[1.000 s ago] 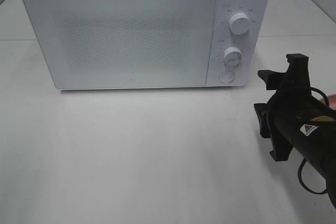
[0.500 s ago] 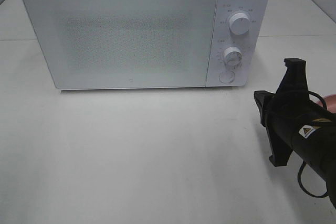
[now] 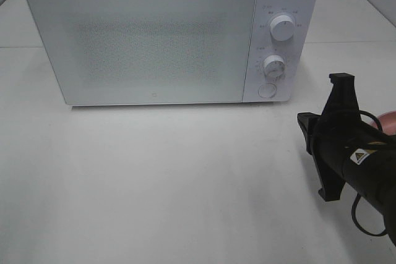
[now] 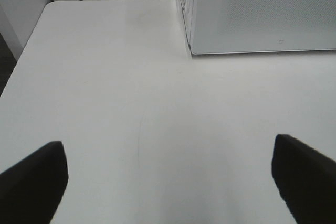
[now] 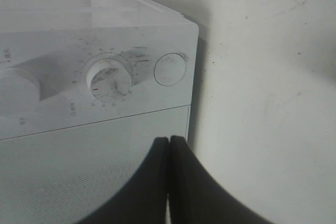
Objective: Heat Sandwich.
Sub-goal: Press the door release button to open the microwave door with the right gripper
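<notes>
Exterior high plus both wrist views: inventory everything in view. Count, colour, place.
microwave: 1, white, back of the table, door closed
knobs: 2, white, stacked on the microwave's right-hand control panel, the second below the first
button: 1, round, white, under the lower knob
table: 1, white, under everything
pinkish sliver: 1, at the right edge behind the arm, too little showing to identify
sandwich: 0, not in any view
right arm: 1, black, front right, pointing toward the control panel
right hand: 1, black, shut on nothing, short of the microwave
left hand: 1, black, open, over bare table left of the microwave
</notes>
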You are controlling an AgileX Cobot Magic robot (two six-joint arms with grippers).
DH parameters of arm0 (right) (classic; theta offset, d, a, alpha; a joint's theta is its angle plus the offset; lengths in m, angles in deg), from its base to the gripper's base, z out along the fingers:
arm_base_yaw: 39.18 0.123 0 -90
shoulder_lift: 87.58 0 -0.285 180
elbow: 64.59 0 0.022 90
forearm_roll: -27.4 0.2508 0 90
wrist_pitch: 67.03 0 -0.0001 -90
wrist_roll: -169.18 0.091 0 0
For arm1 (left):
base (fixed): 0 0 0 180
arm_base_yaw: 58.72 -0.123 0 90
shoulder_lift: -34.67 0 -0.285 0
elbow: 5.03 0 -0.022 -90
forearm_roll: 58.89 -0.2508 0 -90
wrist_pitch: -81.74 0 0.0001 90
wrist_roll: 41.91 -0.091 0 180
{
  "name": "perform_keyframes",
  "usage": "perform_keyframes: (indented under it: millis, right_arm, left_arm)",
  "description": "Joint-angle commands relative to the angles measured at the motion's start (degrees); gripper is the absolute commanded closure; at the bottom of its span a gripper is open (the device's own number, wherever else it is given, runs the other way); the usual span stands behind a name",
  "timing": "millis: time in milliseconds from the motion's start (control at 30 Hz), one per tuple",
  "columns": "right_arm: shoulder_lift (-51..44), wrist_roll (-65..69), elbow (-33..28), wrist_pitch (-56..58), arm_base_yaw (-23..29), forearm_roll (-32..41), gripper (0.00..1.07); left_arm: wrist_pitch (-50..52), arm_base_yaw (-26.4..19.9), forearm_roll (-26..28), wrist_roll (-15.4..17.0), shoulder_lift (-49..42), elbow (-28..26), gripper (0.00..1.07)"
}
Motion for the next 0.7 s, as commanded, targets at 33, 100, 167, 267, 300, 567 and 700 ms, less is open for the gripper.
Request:
perform_keyframes:
  millis: [33,100,167,267,300,567,700]
  right_arm:
    - [1.32,-1.83,1.78,0.8,0.17,0.0,1.06]
    - [3.84,-0.69,2.86,1.38,0.17,0.0,1.06]
    - [4.41,-0.11,3.15,1.6,0.17,0.0,1.06]
    - [5.1,0.29,4.81,2.01,-0.17,-0.06,1.06]
    - [5.1,0.29,4.81,2.01,-0.17,-0.06,1.06]
    - [6.7,-0.97,10.03,7.85,-8.08,-8.71,1.06]
    - [9.05,1.03,12.78,8.59,-9.57,-11.69,1.06]
  left_arm:
    - [0.46,0.23,0.17,0.06,-1.55,0.17,0.03]
    - [0.46,0.23,0.17,0.06,-1.55,0.17,0.03]
    - [0.46,0.23,0.17,0.06,-1.55,0.17,0.03]
    - [0.46,0.23,0.17,0.06,-1.55,0.17,0.03]
    - [0.46,0.23,0.17,0.06,-1.55,0.17,0.03]
    - [0.46,0.23,0.17,0.06,-1.55,0.17,0.03]
    - [0.46,0.23,0.17,0.06,-1.55,0.17,0.03]
